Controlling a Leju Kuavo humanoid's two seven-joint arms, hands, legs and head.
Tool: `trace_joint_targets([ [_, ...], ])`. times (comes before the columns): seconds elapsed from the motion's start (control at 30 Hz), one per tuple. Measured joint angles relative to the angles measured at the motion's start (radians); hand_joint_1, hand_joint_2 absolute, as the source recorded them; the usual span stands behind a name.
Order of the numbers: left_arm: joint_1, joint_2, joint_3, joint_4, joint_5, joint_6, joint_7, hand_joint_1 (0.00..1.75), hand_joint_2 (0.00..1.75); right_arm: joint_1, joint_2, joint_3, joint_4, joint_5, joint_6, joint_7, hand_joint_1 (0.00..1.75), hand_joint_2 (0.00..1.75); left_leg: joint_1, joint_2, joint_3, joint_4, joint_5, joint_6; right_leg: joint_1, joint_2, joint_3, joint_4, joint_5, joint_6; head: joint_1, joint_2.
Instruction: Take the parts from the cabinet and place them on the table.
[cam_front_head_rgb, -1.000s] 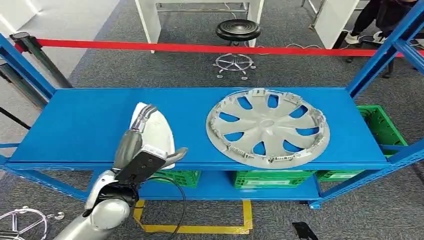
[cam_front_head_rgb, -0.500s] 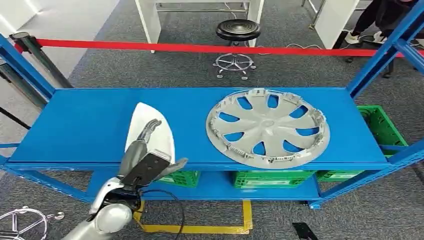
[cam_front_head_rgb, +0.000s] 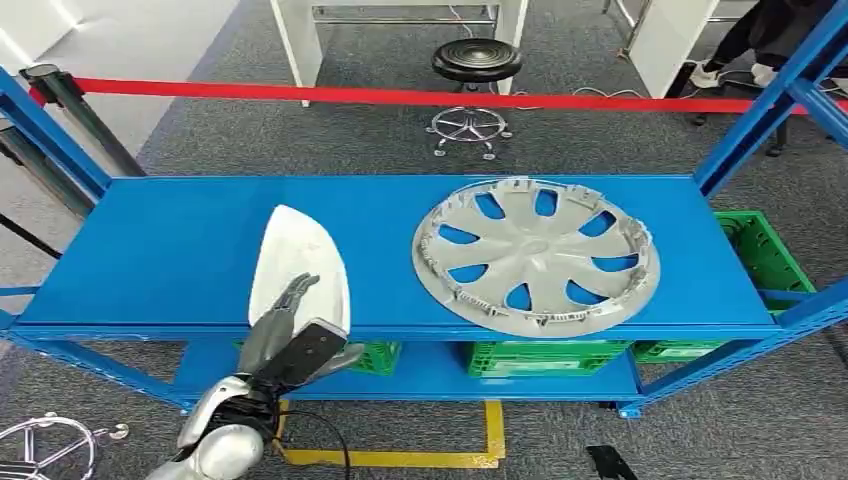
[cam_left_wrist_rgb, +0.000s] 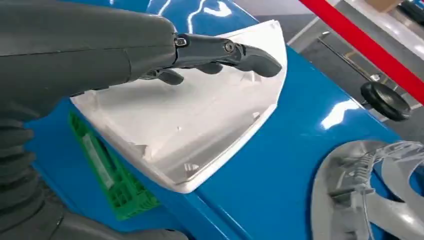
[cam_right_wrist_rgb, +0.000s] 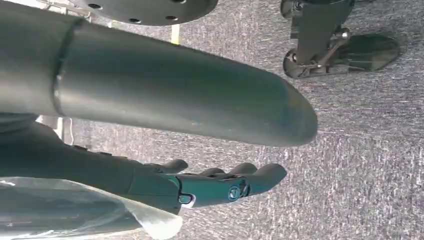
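A white curved shell part lies on the left half of the blue cabinet shelf, its near end overhanging the front edge. My left hand is at that front edge, fingers stretched over the part's near end, thumb out to the right. In the left wrist view the fingers hover just above the white part without clasping it. A grey wheel cover lies flat on the right half of the shelf, also seen as the wheel cover beside the hand. My right hand hangs over the grey carpet, fingers extended, holding nothing.
Green crates sit on the lower shelf, and another green crate stands to the right. Blue uprights frame the cabinet. Beyond it run a red barrier tape and a black stool. Yellow floor marking lies below.
My left hand has drawn back toward me, from resting over the middle of the white part to its near end at the shelf edge. The part and wheel cover stay put.
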Motion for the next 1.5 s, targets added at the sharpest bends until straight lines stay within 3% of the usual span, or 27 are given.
trace_joint_targets([
  [0.4,0.001,0.003,0.009,0.007,-0.052,-0.013,0.030,0.00,1.75,0.000,0.000,-0.002,0.000,0.007,0.005,0.000,0.00,0.00,0.000,0.000,0.000,0.000,0.000,0.000,0.000,0.000,0.000,0.000,0.000,0.000,0.000,0.000],
  [0.73,-0.026,0.038,0.045,0.025,-0.114,-0.031,0.066,0.00,1.75,-0.002,0.000,-0.002,0.000,0.023,0.017,0.004,0.00,0.00,0.000,0.000,0.000,0.000,0.000,0.000,0.000,0.000,0.000,0.000,0.000,0.000,0.000,0.000],
  [1.5,-0.078,0.037,0.063,0.080,-0.128,-0.060,0.070,0.00,1.75,-0.012,0.000,-0.002,0.000,0.030,0.027,0.010,0.00,0.00,0.000,0.000,0.000,0.000,0.000,0.000,0.000,0.000,0.000,0.000,0.000,0.000,0.000,0.000],
])
